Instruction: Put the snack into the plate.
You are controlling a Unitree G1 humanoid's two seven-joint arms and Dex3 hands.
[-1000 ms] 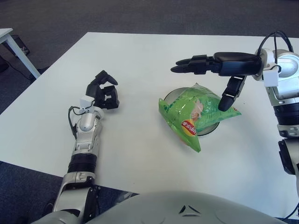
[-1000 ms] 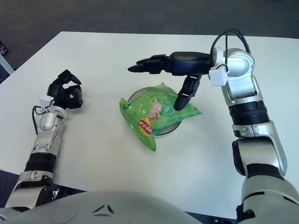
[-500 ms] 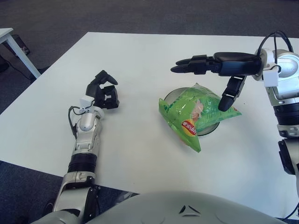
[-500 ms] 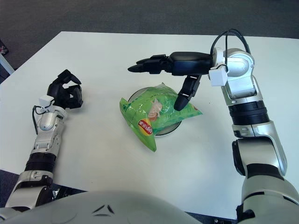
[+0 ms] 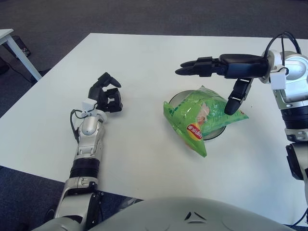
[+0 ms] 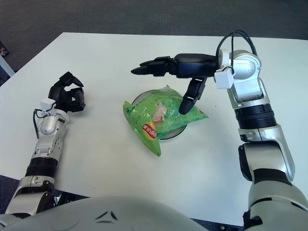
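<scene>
White table (image 5: 144, 62) — one snack (image 5: 202, 115), one plate (image 5: 217, 132).

Big white table (image 5: 144, 62) on dark grey-blue carpet (image 5: 72, 17). Corner of another white table (image 5: 6, 34) pokes in at the far left.

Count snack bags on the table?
1. The green snack bag lies across the plate at centre-right, one end overhanging toward the robot. The open right hand is above it; the left hand is off to its left. Nothing suggests another hidden.
</scene>
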